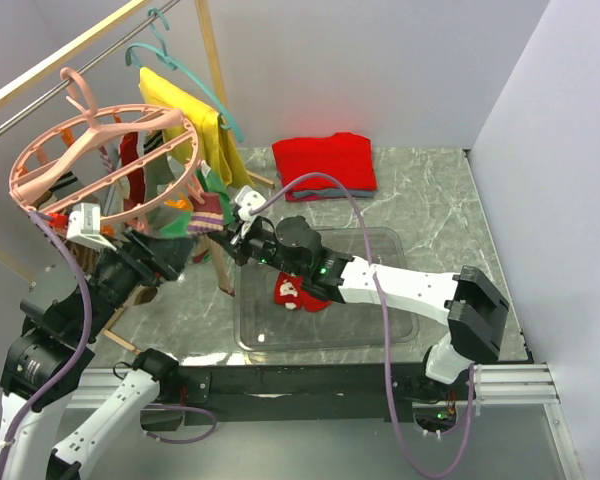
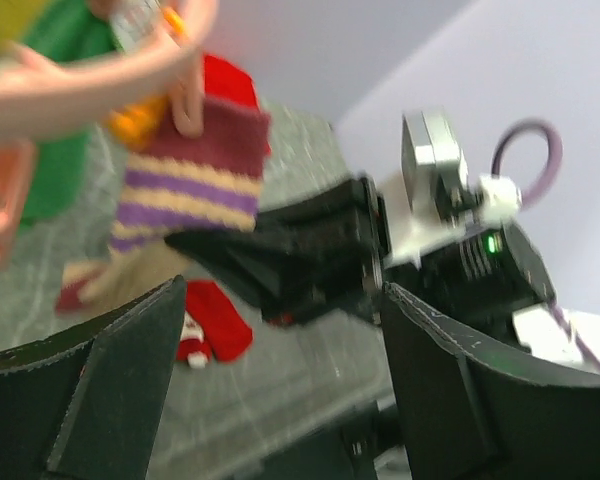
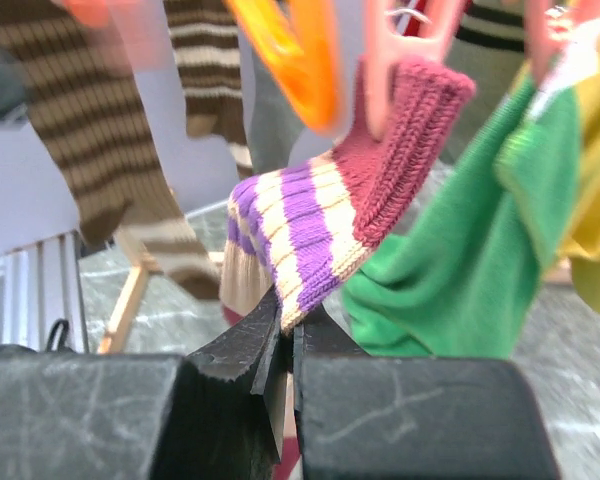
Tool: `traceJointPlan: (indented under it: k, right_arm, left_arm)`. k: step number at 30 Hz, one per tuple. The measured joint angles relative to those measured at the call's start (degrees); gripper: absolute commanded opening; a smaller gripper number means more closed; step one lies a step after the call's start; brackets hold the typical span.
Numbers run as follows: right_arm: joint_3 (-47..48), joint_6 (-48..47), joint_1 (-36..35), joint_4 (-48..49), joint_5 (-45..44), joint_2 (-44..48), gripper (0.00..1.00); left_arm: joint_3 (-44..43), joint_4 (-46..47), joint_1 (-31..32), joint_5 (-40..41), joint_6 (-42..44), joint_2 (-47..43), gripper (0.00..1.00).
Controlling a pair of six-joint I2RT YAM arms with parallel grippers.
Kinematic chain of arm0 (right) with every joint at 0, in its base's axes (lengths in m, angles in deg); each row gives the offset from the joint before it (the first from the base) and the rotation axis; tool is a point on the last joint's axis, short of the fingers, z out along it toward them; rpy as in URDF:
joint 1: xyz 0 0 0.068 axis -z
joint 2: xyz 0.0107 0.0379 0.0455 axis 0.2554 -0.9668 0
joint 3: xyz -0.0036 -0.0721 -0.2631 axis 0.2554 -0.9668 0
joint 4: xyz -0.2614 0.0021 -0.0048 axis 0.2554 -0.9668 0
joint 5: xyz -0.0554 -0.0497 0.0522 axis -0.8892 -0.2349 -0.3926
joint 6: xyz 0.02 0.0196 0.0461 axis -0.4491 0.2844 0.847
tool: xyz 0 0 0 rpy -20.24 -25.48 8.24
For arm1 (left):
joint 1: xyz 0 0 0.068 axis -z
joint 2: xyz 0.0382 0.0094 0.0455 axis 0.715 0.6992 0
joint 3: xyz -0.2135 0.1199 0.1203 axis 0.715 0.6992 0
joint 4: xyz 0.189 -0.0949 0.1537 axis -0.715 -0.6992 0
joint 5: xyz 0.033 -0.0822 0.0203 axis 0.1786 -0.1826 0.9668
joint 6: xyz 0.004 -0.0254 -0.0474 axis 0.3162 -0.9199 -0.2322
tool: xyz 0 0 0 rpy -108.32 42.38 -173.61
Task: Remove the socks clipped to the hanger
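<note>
The pink ring hanger (image 1: pixel 25 160) hangs at the back left with several socks clipped under it. One has purple and cream stripes with a maroon cuff (image 3: pixel 310 225) and hangs from a pink clip (image 3: pixel 390 70). My right gripper (image 3: pixel 292 325) is shut on this sock's middle, reaching in from the right (image 1: pixel 223 238). Just left of it my left gripper (image 1: pixel 172 255) stands wide open, nothing between its fingers (image 2: pixel 110 380). Brown striped socks (image 3: pixel 90 130) hang beside it. A red sock with a white figure (image 1: pixel 287 292) lies in the clear tray (image 1: pixel 400 240).
A yellow shirt (image 1: pixel 195 120) on a teal coat hanger (image 1: pixel 160 50) hangs behind the ring from the metal rod (image 1: pixel 60 60). A green cloth (image 3: pixel 450 270) hangs close to the gripped sock. A folded red garment (image 1: pixel 325 165) lies at the back. Walls close the back and right.
</note>
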Motion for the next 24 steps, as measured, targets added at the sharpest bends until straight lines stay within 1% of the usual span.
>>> traceJointPlan:
  k: [5, 9, 13, 15, 18, 24]
  right_arm:
    - [0.0, -0.2, -0.9, -4.7, -3.9, 1.6, 0.00]
    - [0.2, -1.1, -3.0, -9.3, -8.7, 1.8, 0.00]
    - [0.2, -2.9, -6.7, -12.2, -13.6, 2.1, 0.00]
    - [0.2, -4.1, -8.5, -12.9, -16.6, 2.6, 0.00]
    - [0.2, -6.2, -11.1, -13.2, -21.9, 3.4, 0.00]
    - [0.3, -8.5, -14.0, -13.0, -28.6, 4.2, 0.00]
  left_arm:
    - [0.0, -3.2, 0.0, -8.6, -0.1, -2.0, 0.80]
    - [-1.0, -5.1, 0.0, -10.8, -1.0, -2.5, 0.78]
    - [-3.4, -7.6, 0.0, -8.1, -3.5, -0.6, 0.77]
    - [-4.3, -7.8, 0.0, -6.0, -4.9, 0.8, 0.74]
    - [-4.5, -7.6, 0.0, -2.7, -7.2, 2.6, 0.73]
    - [-5.2, -7.8, 0.0, 5.2, -10.1, 6.6, 0.69]
